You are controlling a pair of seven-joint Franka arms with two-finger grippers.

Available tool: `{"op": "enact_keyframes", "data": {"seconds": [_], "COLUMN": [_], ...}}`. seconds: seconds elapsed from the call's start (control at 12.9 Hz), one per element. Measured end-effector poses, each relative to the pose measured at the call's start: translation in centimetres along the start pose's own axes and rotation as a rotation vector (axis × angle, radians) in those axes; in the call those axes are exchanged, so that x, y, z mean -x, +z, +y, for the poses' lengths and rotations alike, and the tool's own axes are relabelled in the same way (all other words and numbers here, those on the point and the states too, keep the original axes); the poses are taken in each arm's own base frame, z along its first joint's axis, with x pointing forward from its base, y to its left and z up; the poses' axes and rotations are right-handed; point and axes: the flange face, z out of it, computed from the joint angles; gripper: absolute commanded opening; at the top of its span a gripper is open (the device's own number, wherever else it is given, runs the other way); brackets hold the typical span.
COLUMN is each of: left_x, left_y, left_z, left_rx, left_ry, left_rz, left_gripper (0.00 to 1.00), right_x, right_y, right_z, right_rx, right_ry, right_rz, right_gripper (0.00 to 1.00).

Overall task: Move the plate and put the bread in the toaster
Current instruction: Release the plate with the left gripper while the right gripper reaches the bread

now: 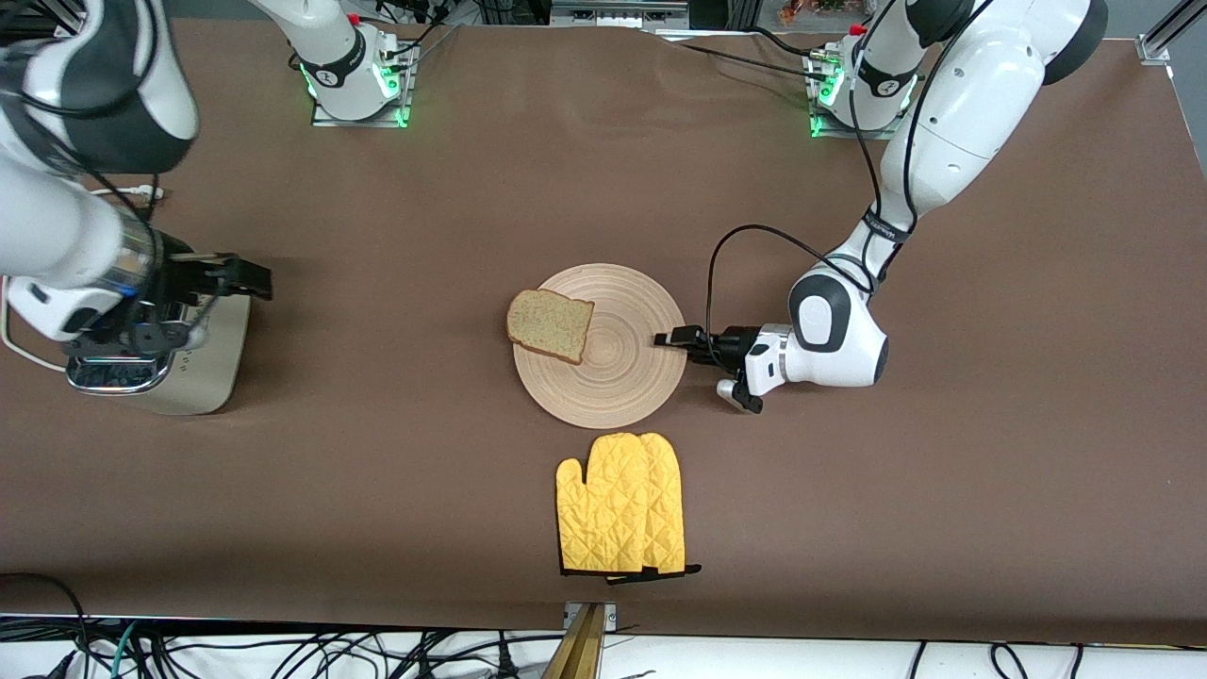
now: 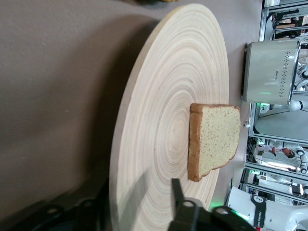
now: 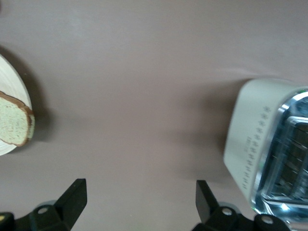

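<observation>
One plate (image 1: 603,363) is lying flat near the middle of the table (image 1: 943,490), and one slice of bread (image 1: 550,325) is resting on it, overhanging the rim toward the right arm's end. The left gripper (image 1: 671,339) is sitting low at the plate's rim on the left arm's side, its fingers (image 2: 177,190) straddling the edge, one above the wood and one below. One toaster (image 1: 193,363) is standing at the right arm's end; the right gripper (image 1: 253,280) is hovering over it with fingers spread wide, holding nothing. Two yellow mitts (image 1: 618,517), overlapping, are lying nearer the front camera than the plate.
</observation>
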Motion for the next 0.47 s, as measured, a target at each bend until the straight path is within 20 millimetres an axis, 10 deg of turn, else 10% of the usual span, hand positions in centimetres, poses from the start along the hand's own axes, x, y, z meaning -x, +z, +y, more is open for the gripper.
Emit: {"op": "enact_keyframes", "data": {"seconds": [0.23, 0.47], "left_x": [-0.7, -1.2], "left_y": [-3.9, -11.8], "left_z": [0.2, -0.4], "left_rx": [-0.087, -0.186], "left_ry": [0.102, 0.202], "left_rz": [-0.048, -0.149], "left_gripper": [1.0, 1.0], "right_x": [-1.0, -2.2], "right_y": [2.9, 6.5], "right_z": [-6.2, -11.2], "right_rx": [-0.044, -0.118], "right_ry": [0.075, 0.133], "right_rz": [-0.028, -0.053], "right_gripper": [1.0, 1.0]}}
